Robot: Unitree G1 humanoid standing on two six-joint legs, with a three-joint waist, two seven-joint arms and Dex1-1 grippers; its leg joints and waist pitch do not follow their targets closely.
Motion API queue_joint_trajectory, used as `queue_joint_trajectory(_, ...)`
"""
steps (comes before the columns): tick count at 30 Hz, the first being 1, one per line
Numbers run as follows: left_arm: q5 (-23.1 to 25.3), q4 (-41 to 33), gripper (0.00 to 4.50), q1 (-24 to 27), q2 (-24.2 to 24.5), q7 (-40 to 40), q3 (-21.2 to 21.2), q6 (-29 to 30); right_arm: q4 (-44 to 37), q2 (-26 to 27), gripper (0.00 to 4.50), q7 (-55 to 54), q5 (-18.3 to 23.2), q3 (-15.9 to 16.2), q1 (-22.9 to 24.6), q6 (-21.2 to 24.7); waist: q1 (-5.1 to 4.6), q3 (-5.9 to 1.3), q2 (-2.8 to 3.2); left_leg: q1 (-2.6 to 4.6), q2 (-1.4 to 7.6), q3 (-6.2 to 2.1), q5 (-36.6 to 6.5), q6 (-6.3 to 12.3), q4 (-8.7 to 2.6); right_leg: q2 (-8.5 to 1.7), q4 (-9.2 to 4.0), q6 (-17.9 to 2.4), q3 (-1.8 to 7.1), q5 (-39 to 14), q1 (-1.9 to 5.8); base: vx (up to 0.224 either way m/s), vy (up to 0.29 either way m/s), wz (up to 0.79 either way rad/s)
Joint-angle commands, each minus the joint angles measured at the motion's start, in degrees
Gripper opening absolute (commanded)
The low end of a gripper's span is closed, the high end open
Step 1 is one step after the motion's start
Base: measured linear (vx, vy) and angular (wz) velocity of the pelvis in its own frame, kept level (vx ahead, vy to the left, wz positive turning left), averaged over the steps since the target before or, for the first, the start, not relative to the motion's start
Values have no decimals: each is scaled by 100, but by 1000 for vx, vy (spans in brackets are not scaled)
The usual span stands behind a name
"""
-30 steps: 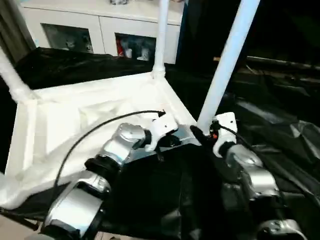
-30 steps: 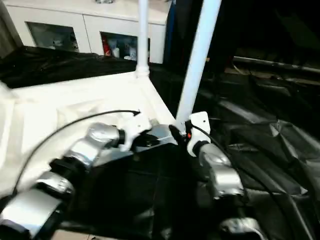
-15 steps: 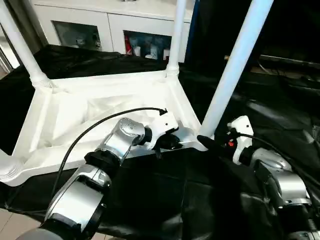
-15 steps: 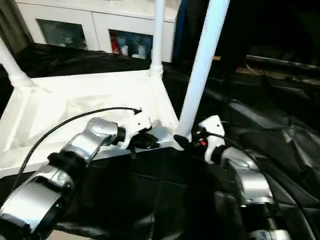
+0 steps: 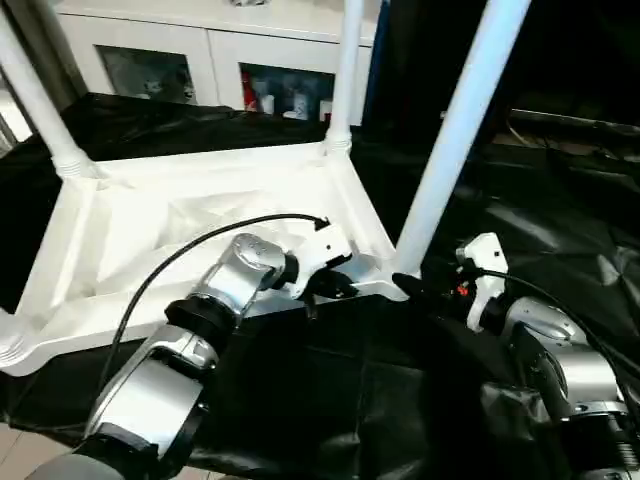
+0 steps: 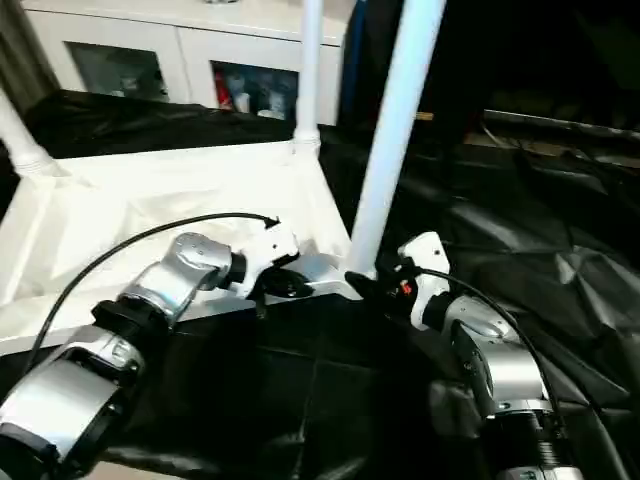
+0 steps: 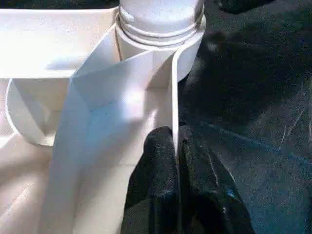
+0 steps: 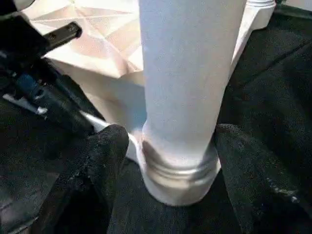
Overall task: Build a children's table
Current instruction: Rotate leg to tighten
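The tabletop (image 5: 200,225) lies upside down on the black-draped work table (image 5: 560,230) with tube legs standing in its corner sockets; the left gripper (image 7: 176,161) pinches the thin raised rim (image 7: 174,97) just beside the near-right socket. Compared with a second ago, the right gripper (image 8: 168,141) has backed slightly off the near-right leg (image 5: 450,140), its fingers (image 8: 105,146) now spread on either side of the base. This suggests the leg is seated and is being released or re-gripped.

back: white cabinet (image 5: 200,60), glass doors | table: black drape (image 5: 560,230) | floor: light tile (image 5: 20,445)
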Motion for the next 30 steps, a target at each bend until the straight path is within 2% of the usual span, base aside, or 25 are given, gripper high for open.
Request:
queue_joint_trajectory(1,68,38,4,125,186,-82,-32,50,-4,9,308,238,-81,306,14,-17,38,-257,-41,-35,267,-112,-1448,360,-388,-439,-486,-1136,254,-2163,231,0,0,0)
queue_joint_trajectory(5,-140,-415,4,483,411,-922,-155,-666,26,15,308,362,-104,365,-24,-98,-18,-270,-59,-65,282,-128,-1418,374,-397,-441,-460,-1152,258,-2085,246,0,0,0)
queue_joint_trajectory(7,-93,-577,4,612,519,-1026,-250,-736,53,-18,308,546,-91,441,-60,-156,-10,-281,-27,-15,305,-110,-1375,385,-389,-431,-431,-1268,274,-1781,209,0,0,0)
queue_joint_trajectory(10,-152,-714,4,725,597,-1186,-271,-783,29,-81,308,774,-49,514,-77,-170,-3,-303,-24,-28,307,-92,-1128,439,-369,-422,-346,-1450,279,-1156,240,0,0,0)
queue_joint_trajectory(12,-177,-759,4,766,630,-1199,-257,-775,7,-149,308,1009,0,582,-79,-162,6,-302,-27,-32,302,-83,-1035,487,-360,-420,-325,-1519,277,-961,248,0,0,0)
queue_joint_trajectory(16,-259,-899,4,862,733,-1407,-229,-798,23,-264,308,1357,23,683,-83,-188,44,-295,-28,-21,295,-69,-1049,517,-348,-430,-338,-1510,283,-1085,250,0,0,0)
queue_joint_trajectory(20,-348,-1129,4,988,861,-1656,-199,-728,165,-257,308,1490,42,687,-156,-263,45,-288,-32,-16,302,-75,-1165,425,-364,-428,-352,-1429,281,-1368,245,0,0,0)
queue_joint_trajectory(22,-352,-1187,0,1021,902,-1689,-194,-706,295,-233,279,1556,46,679,-234,-307,47,-295,-30,-1,306,-73,-1165,402,-358,-426,-345,-1451,284,-1364,231,0,0,0)
queue_joint_trajectory(25,-342,-1241,0,1062,959,-1669,-188,-707,594,-174,261,1637,0,702,-416,-404,49,-304,-48,-20,299,-72,-1064,408,-355,-418,-313,-1465,278,-1216,247,0,0,0)
queue_joint_trajectory(30,-336,-1317,0,1105,988,-1613,-162,-671,715,-116,235,1714,-28,759,-475,-444,26,-277,-58,-24,283,-65,-1163,388,-357,-412,-357,-1362,276,-1522,235,0,0,0)
